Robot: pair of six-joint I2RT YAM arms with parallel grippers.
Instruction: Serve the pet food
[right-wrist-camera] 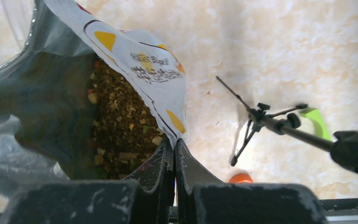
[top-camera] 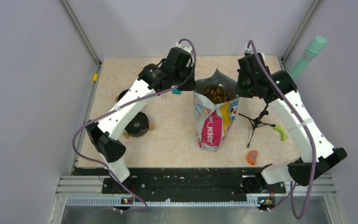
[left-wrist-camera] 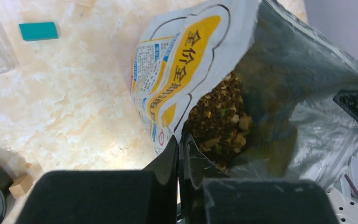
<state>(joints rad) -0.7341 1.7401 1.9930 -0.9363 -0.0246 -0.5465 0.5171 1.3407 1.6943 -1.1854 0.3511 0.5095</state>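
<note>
The glossy cat-print bag stands open mid-table, its mouth full of brown pet food. My left gripper is shut on the bag's left rim; in the left wrist view the rim runs between the closed fingers, with the pet food just beyond. My right gripper is shut on the right rim; the right wrist view shows the printed edge pinched at the fingertips beside the pet food. The two grippers hold the mouth spread apart.
A black round bowl with tan wooden blocks beside it lies under the left arm. A teal block lies near the bag. A small black tripod, a green clip and an orange clip lie at the right.
</note>
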